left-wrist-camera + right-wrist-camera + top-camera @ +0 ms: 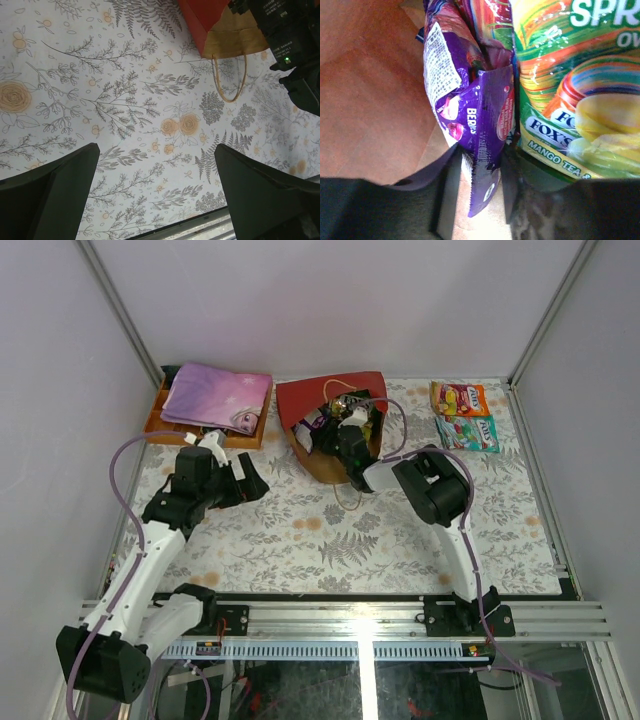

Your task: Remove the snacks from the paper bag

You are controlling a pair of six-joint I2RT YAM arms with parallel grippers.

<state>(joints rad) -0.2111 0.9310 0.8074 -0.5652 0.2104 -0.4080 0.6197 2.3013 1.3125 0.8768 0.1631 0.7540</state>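
Observation:
The red paper bag (335, 398) lies at the back middle, its brown kraft mouth toward the arms. My right gripper (342, 432) reaches into it. In the right wrist view this gripper (480, 200) is closing on the crimped edge of a purple packet (482, 125). A yellow-green Fox's packet (580, 105) lies beside it on the right, against the bag's brown inside (370, 85). An orange packet (458, 398) and a green packet (470, 432) lie on the table at the back right. My left gripper (250, 480) is open and empty over the floral cloth (155, 200).
A shallow orange tray (158, 418) with a pink-purple folded cloth (215, 395) stands at the back left. The bag's red corner (197, 25) and beige handle (229, 82) show in the left wrist view, beside the right arm (287, 35). Grey walls enclose the table.

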